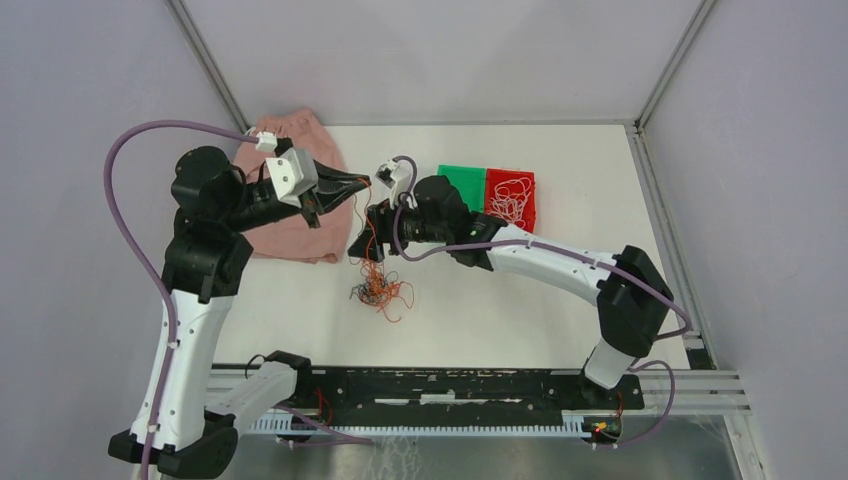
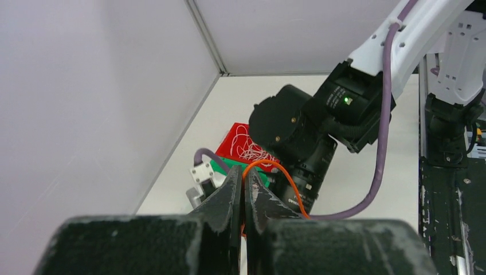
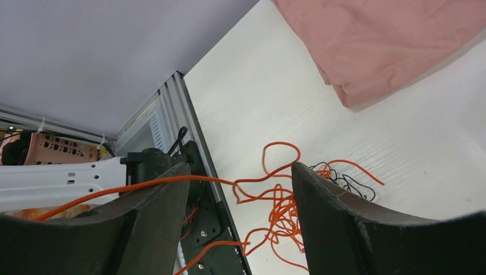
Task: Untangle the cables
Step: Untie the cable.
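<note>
Risk: left claw [image 2: 243, 179] is pinched shut on a single orange strand [image 2: 275, 168]. If it pulls away while the strand's far end is knotted into the orange-and-black clump [image 1: 380, 290], the whole clump would likely drag along or the knot cinch tighter. The thin wire may also slip out of the tips. Right claw [image 3: 239, 169] has jaws wide apart, gripping nothing. The taut strand crosses the gap between them, and the clump lies on the table just below, centre frame in the top view. White cables [image 1: 510, 196] sit in the red tray [image 1: 529, 222], upper right.
</note>
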Available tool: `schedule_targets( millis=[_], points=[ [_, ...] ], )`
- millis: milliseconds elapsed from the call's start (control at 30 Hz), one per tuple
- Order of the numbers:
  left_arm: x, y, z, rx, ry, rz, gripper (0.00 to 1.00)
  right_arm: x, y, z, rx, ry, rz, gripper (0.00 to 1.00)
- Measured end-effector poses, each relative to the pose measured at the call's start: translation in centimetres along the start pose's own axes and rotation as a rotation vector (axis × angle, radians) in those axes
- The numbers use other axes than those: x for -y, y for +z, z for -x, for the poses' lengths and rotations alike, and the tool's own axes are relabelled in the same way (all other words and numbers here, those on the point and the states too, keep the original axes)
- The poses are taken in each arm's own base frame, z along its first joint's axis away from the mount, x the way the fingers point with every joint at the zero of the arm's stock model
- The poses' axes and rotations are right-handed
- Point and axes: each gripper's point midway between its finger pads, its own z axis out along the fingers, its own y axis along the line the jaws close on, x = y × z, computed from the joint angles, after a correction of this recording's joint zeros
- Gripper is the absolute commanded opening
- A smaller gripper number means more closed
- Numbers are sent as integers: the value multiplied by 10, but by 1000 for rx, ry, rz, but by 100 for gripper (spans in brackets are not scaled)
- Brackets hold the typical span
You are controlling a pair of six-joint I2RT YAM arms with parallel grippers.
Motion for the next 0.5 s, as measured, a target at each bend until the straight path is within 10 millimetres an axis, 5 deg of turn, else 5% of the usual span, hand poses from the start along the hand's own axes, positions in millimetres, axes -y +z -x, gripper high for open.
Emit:
schedule_targets(
  millis=[267,500],
  points=[
    [-14,7,25,48,-21,7,3,26,15,-15,14,6,-94,68],
    [-27,7,81,142,16,11,3,77,19,-68,-34,36,-230,67]
  ],
)
